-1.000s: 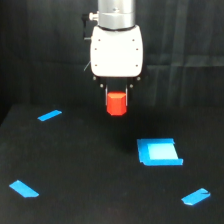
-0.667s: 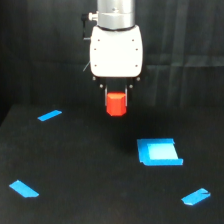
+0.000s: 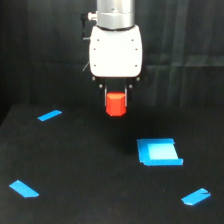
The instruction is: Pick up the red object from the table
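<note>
the white boxy gripper (image 3: pixel 116 92) is closed on the small red-orange stubby block (image 3: pixel 116 104), which hangs directly under it, upright, between the fingers and above the matte black table (image 3: pixel 90 170).

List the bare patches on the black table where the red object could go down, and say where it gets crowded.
On the table, the broadest bare stretch runs between the lower-left tape strip and the blue square patch. Another lies below the tool holding the red object, right of the upper-left strip. Most crowded: between the patch and the lower-right strip.
</note>
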Motion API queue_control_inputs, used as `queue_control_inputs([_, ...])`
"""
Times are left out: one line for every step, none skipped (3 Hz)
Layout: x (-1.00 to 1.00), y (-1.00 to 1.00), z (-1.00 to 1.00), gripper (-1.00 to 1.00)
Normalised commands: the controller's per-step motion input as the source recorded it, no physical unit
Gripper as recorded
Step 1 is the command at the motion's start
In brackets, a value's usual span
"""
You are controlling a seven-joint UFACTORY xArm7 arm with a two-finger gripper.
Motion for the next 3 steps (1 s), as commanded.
queue_control_inputs([-0.03,-0.04,-0.01,-1.0])
queue_control_inputs([0.03,0.0,0.07,-0.93])
queue_control_inputs([-0.11,-0.03,0.12,-0.87])
